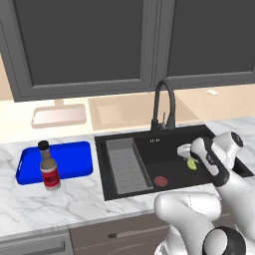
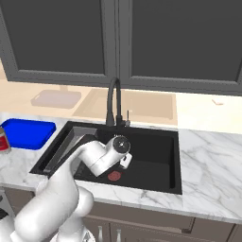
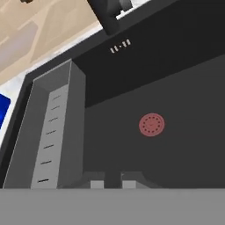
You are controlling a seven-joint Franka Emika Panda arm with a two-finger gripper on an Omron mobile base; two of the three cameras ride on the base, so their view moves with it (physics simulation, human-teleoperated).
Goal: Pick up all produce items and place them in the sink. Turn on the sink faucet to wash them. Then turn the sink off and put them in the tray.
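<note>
My gripper (image 1: pixel 188 155) hangs inside the black sink (image 1: pixel 124 142), over the right part of the basin, with my arm reaching down into it from the near edge. In the left base view a small yellow-green lime (image 1: pixel 191 163) shows right at the fingertips, above the sink floor; my jaws stand narrow, nearly together, and they appear to be closed on that lime, though my wrist hides the contact itself. In the hand view my two pale grey fingertips (image 3: pixel 97 182) rise close together at the bottom, looking down at the basin floor.

The red round drain (image 1: pixel 160 181) lies on the sink floor near the front wall, to the left of the lime. The grey ribbed rack insert (image 1: pixel 127 167) fills the left side of the basin. The black gooseneck faucet (image 1: pixel 164 102) stands at the far edge of the sink, its spout arching toward the basin.

On the marble desk (image 1: pixel 60 201) to the left of the sink rests the blue tray (image 1: pixel 74 158), and a brown bottle (image 1: pixel 49 167) with a red label and black cap stands upright at its near edge. A pale pink reflection of the tray (image 1: pixel 59 116) shows farther back, in the wall
</note>
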